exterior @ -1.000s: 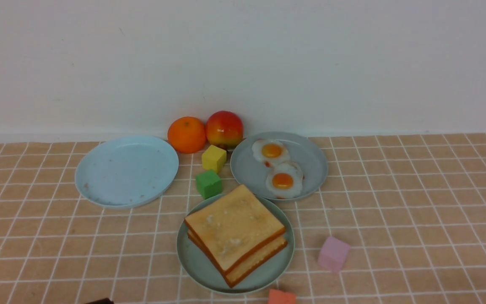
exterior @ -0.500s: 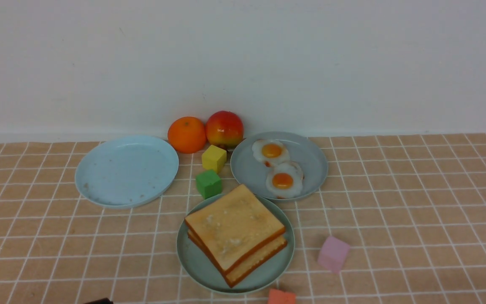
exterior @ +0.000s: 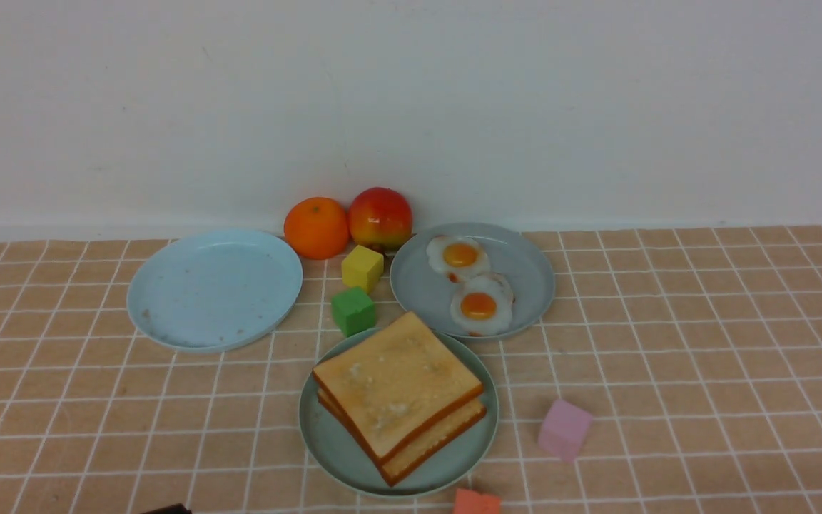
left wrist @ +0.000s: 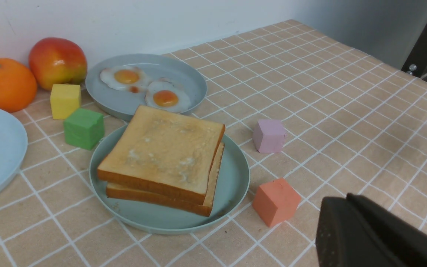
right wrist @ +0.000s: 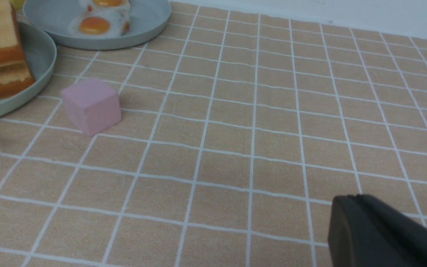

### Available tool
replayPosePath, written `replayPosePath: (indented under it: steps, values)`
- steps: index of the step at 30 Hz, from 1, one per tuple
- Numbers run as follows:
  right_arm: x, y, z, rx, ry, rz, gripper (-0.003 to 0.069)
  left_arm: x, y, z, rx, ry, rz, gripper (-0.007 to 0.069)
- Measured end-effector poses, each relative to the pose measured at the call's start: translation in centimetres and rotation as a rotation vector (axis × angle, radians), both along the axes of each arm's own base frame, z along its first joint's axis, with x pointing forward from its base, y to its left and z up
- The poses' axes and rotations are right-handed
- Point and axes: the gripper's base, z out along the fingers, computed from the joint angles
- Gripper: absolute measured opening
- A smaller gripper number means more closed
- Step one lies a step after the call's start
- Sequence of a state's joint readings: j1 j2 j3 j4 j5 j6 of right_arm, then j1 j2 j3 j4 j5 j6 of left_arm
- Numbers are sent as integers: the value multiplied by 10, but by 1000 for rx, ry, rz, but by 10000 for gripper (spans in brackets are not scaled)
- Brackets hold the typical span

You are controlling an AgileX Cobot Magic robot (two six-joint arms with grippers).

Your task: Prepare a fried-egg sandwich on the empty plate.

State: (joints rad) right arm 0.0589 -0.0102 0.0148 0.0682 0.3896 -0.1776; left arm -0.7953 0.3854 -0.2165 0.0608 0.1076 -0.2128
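Two golden toast slices lie stacked on the mint-green plate at the front centre; no egg shows between them. Two fried eggs lie on the grey-blue plate just behind. The pale sky-blue plate at the left holds only crumbs. My left gripper is shut and empty, high over the table beside a red-orange cube, apart from the toast. My right gripper is shut and empty over bare tiles, well away from the pink cube.
An orange and a red-yellow apple stand by the back wall. A yellow cube and a green cube sit between the plates. A pink cube and a red-orange cube lie near the mint-green plate.
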Motion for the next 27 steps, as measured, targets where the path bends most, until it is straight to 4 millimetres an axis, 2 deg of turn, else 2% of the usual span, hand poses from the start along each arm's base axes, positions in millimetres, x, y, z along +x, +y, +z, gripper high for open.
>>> replayPosePath:
  steps: [12, 17, 20, 23, 26, 27]
  values:
    - [0, 0, 0, 0, 1, 0, -4, 0, 0, 0, 1, -1, 0, 22]
    - [0, 0, 0, 0, 1, 0, -1, 1, 2, -2, 84, -79, -3, 26]
    - [0, 0, 0, 0, 1, -1, 0, 1, 13, -9, 95, -115, 90, 24]
    - [0, 0, 0, 0, 1, -2, 1, -2, 30, -14, 8, -117, 261, -13]
    - [0, 0, 0, 0, 1, -2, 3, -7, 45, -26, -61, -133, 439, -13]
    - [0, 0, 0, 0, 1, -2, 3, -7, 46, -27, -61, -136, 451, -13]
